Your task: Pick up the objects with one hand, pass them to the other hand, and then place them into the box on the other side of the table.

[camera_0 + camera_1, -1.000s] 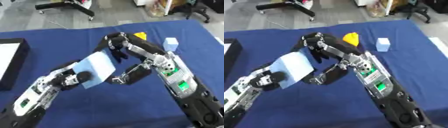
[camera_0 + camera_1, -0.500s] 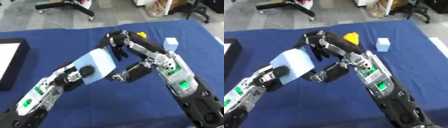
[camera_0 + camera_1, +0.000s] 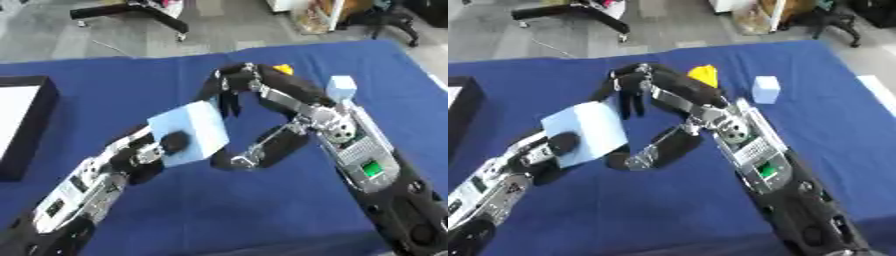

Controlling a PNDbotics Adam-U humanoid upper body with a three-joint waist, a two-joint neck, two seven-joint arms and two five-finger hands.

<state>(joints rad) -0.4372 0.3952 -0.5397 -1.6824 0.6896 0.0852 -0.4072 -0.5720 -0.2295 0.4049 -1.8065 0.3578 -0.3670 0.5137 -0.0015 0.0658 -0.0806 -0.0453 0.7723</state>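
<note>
**Midway: one blue block held over the cloth**

Now the left hand [image 3: 149, 152] clamps one large light-blue block [image 3: 190, 131], thumb curled across its face, above the blue table [image 3: 105, 100]. The right hand [image 3: 630, 86] still has the block's other end between its thumb and fingers. One yellow object [image 3: 703, 73] and one small pale cube [image 3: 765, 89] rest farther back. One black box [image 3: 28, 125] sits at the left edge.

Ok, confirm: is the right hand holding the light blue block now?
Partly. The light blue block sits in the left hand; the right hand is still around it too, starting to let go.
</note>
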